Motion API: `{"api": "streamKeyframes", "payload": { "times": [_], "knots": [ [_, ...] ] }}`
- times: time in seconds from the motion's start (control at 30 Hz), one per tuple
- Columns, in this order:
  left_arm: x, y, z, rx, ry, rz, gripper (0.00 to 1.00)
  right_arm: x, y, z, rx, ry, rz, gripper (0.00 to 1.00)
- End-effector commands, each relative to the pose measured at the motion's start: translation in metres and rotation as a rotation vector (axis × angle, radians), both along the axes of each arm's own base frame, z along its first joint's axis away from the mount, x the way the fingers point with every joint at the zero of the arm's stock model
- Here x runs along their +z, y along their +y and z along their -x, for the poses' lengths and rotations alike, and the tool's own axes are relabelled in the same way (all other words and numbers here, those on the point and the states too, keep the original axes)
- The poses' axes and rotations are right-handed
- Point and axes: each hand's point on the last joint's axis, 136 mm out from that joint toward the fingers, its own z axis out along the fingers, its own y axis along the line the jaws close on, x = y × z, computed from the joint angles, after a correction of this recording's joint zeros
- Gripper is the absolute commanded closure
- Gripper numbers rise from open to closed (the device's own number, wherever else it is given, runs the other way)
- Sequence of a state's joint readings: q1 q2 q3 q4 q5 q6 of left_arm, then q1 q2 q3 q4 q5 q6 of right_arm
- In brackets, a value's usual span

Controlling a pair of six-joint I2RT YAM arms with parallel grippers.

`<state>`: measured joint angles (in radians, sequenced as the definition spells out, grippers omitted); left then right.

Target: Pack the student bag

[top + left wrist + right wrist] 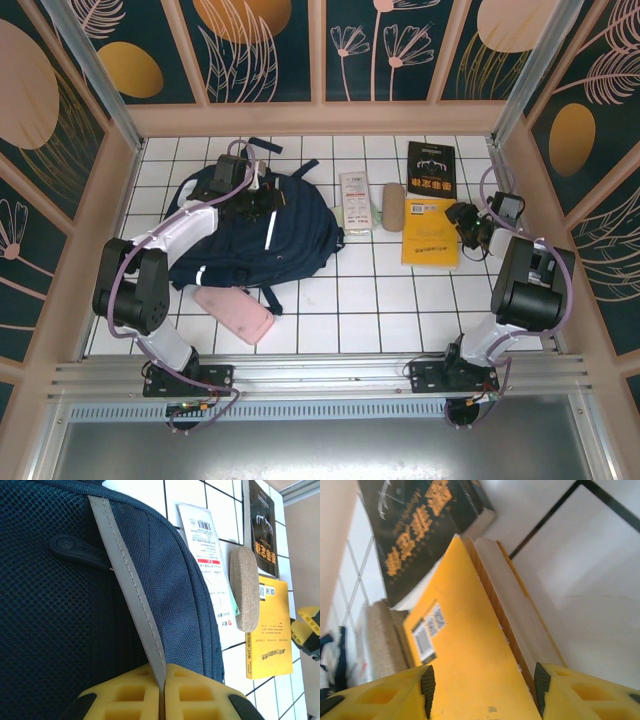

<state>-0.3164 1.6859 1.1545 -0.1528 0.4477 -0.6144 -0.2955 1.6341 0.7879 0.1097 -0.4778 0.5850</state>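
Lying on the bench (380, 300), the student bag (300, 235) has its white stripe (127, 585) pinched tight in the left claw (162, 672). Right of the bag, the right claw (482, 685) straddles the yellow book (430, 232), jaws partly apart. This looks like the book-loading step: next clamp, lift, carry bagward.

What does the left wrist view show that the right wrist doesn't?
Left wrist, not right: the left gripper shut on the white reflective stripe of the navy fabric backpack. Right wrist, not left: the right gripper open over the cream page edge of the yellow paperback book. Both: that book, the black book with gold lettering, the tan oval fabric pouch.
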Motion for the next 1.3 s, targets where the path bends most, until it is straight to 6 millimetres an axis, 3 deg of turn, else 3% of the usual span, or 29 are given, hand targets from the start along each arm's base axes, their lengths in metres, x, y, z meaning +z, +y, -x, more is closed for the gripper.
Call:
{"api": "streamKeyframes", "payload": {
  "times": [0.0, 0.33, 0.47, 0.83, 1.07, 1.27],
  "knots": [
    [0.008, -0.01, -0.003, -0.033, -0.043, 0.022, 0.9, 0.026, 0.018, -0.001, 0.024, -0.099, -0.11, 0.47],
    [0.004, -0.011, -0.003, -0.035, -0.034, 0.018, 0.89, 0.02, 0.047, 0.017, 0.044, -0.104, -0.255, 0.59],
    [0.0, -0.012, -0.002, -0.037, -0.025, 0.015, 0.89, 0.006, 0.059, 0.016, 0.069, -0.064, -0.253, 0.61],
    [-0.008, -0.006, 0.0, -0.018, -0.029, -0.082, 0.65, 0.003, 0.065, 0.006, 0.055, -0.058, -0.244, 1.0],
    [0.033, 0.006, 0.006, 0.016, -0.132, -0.2, 0.49, -0.007, 0.068, 0.032, -0.005, 0.052, -0.239, 1.0],
    [0.055, 0.015, 0.018, -0.006, -0.201, -0.372, 0.39, 0.004, 0.088, 0.057, 0.015, 0.075, -0.357, 1.0]
  ]
}}
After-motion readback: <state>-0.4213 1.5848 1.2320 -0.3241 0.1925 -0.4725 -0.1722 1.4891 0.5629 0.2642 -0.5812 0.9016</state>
